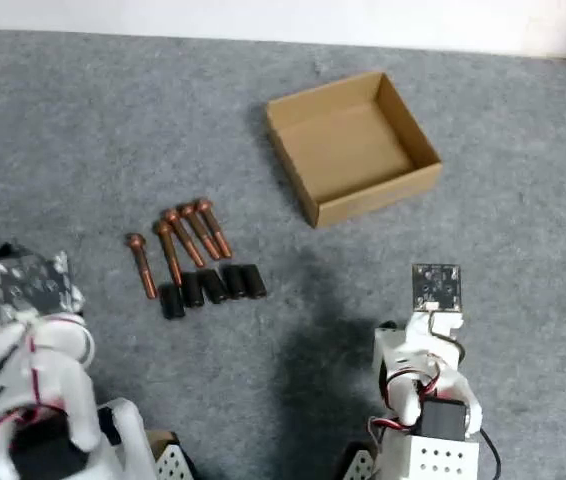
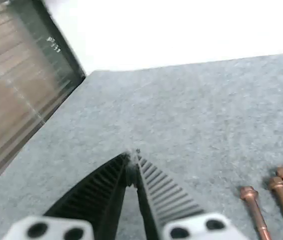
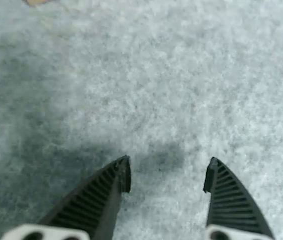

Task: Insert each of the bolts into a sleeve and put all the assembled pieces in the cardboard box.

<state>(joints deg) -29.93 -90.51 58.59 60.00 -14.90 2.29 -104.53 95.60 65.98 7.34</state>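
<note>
Five copper-coloured bolts (image 1: 185, 240) lie fanned side by side on the grey carpet (image 1: 83, 130), at about 9 o'clock from the middle of the high view, heads pointing away from the arms. Five black sleeves (image 1: 213, 286) sit in a row at the bolts' near ends, some touching the tips. None of the bolts is in a sleeve. The open box (image 1: 378, 200) stands well apart at 1 o'clock and holds none of the pieces.

The left arm (image 1: 38, 370) is at 8 o'clock and the right arm (image 1: 428, 390) at 5 o'clock, both well back from the parts. From above, the fingers cannot be made out.

The wrist views settle that. The left gripper (image 2: 133, 159) has its tips pressed together over bare carpet, with a few bolt heads off to one side and a dark-framed panel (image 2: 16, 90) beyond the carpet's edge. The right gripper (image 3: 168, 175) is partly open above carpet, holding nothing.
</note>
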